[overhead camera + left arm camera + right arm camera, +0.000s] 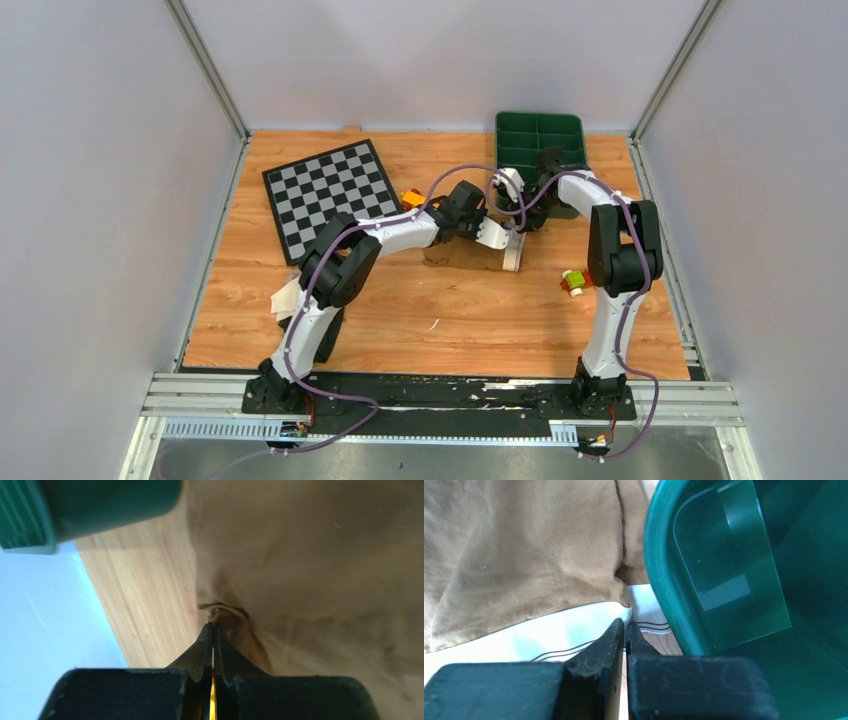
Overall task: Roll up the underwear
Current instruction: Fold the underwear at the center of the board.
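Lying on the wooden table (430, 320), just in front of 1 green tray (540, 117), was 1 tan-brown underwear (455, 255) with a cream waistband (549, 635). 2 grippers met on it. The left gripper (213, 626) had its jaws together, pinching a small fold of tan cloth. The right gripper (625, 625) was clamped on the waistband's edge, beside the tray's corner. 1 pale garment (285, 298) lay by the left arm, partly hidden. The tray was divided into compartments; those visible showed only green floor. 1 checkerboard mat (330, 195) lay tilted at far left. 2 small items sat well apart: 1 orange item (412, 197) and 1 yellow-green item (573, 282).
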You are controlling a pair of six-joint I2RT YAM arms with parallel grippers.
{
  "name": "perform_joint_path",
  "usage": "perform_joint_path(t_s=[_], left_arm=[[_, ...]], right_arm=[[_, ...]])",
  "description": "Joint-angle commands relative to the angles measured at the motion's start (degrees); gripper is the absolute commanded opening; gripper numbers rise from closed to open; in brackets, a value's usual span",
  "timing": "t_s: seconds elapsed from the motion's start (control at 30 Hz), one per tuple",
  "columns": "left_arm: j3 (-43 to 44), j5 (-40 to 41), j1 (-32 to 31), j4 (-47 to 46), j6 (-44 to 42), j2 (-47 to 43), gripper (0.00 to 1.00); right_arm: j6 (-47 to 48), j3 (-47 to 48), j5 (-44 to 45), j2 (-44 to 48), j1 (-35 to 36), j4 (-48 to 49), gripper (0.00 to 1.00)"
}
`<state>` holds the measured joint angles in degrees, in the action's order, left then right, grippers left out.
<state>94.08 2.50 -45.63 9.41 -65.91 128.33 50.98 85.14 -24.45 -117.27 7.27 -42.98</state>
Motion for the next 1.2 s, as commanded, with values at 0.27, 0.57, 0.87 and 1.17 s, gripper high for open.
perform_joint_path(t_s=[0.27,0.57,0.87,1.17], left_arm=[[-10.81,-0.65,-0.01,-2.73,5.73,-10.01,0.00],[-21.10,-5.21,-0.28,0.27,15.02,-17.66,0.00],[-25.17,-9.58,-0.43,4.10,24.94,-26.88,0.00],[-23.10,-8.36,-0.36,6.52,22.74,-29.62,0.00]], right_arm=[[1.36,-10.23,1.04,3.96,3.41,2.16,0.03],[-0.44,-17.18,-1.02,8.22,5.46,1.15,0.03],[-2.60,-21.23,-3.28,17.28,7.85,-3.34,0.02],[-3.74,-17.01,-3.69,20.53,7.84,-7.72,0.02]])
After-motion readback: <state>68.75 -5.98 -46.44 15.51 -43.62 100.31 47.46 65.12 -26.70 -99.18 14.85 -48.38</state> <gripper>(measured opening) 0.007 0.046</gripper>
